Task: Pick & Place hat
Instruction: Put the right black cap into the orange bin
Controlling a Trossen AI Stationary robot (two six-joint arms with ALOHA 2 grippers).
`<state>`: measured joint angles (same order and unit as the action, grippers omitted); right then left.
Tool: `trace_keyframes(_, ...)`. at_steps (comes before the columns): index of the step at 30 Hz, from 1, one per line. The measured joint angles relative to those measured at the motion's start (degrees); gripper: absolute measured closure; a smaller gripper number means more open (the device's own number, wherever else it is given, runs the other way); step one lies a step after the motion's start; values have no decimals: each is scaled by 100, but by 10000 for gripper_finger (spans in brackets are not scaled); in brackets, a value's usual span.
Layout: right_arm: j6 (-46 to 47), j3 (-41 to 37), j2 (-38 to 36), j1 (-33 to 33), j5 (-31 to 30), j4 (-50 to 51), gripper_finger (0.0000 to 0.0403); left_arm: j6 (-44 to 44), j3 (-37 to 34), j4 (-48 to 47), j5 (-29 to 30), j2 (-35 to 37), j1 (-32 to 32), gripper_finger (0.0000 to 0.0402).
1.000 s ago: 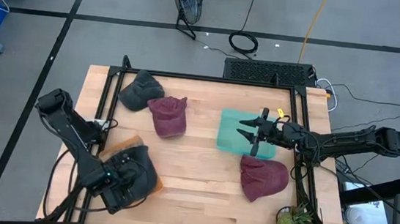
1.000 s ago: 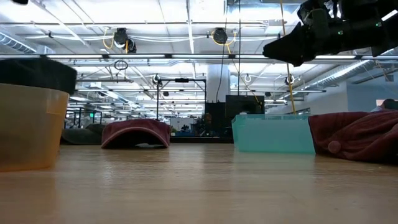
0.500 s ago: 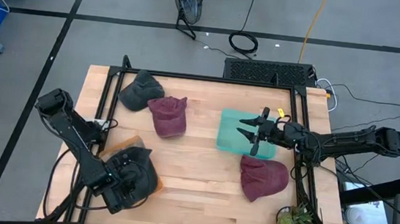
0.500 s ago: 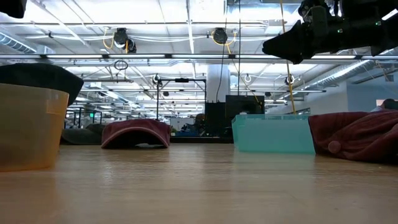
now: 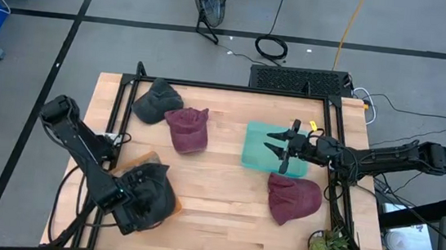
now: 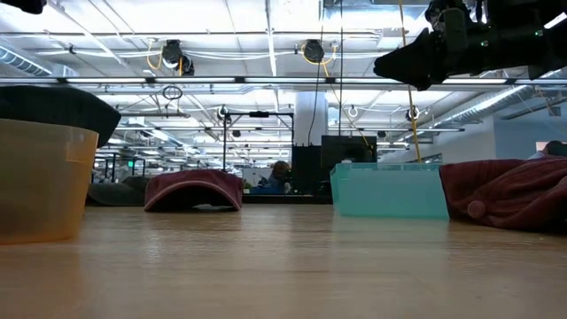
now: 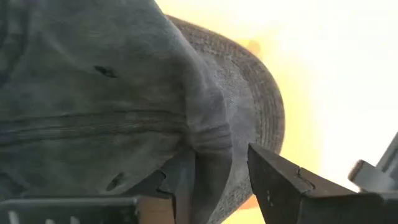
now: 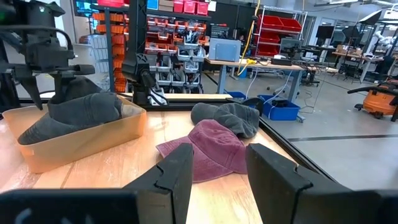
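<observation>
A dark grey hat (image 5: 157,191) lies in the tan bin (image 5: 140,164) at the table's near left, its crown bulging over the rim (image 6: 53,105). My left gripper (image 5: 130,207) stands open over it, pointing down; a raised ridge of the crown (image 7: 211,146) sits between its fingers. My right gripper (image 5: 270,143) hangs open above the teal bin (image 5: 259,155) at the right, with nothing between its fingers (image 8: 217,152). Loose on the table lie a maroon hat (image 5: 188,129), a grey hat (image 5: 158,101) and another maroon hat (image 5: 292,198). My left gripper comes down on the dark hat's crown from above, its fingers (image 7: 273,186) on either side of the raised ridge of cloth (image 7: 208,134). A gap shows beside one finger; whether the other finger touches the cloth I cannot tell. The hat rests in the bin.
Black frame rails (image 5: 235,88) run along the table's far, left and right sides. A small plant (image 5: 324,246) stands at the near right corner. Bare wood (image 5: 215,206) lies between the tan bin and the right maroon hat.
My left gripper has opened and let go of the dark hat, which has stayed in the tan bin; the hat's edge has sagged a little over the bin's rim. My right gripper has kept still.
</observation>
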<state>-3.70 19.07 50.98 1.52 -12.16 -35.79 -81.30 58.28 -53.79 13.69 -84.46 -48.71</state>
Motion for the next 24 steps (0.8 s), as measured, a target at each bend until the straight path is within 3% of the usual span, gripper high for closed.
trace_keyframes(11, 0, 0, 2, 0, 2, 2, 269, 37, 0, -66, 179, 527, 0, 279)
trace_keyframes(19, -19, 0, 2, 0, 0, 2, 269, -3, 4, -854, 438, 1236, 155, 309)
trace_keyframes(24, -65, 0, 1, 0, 0, 2, 269, 110, 7, -969, 58, 1380, 214, 331)
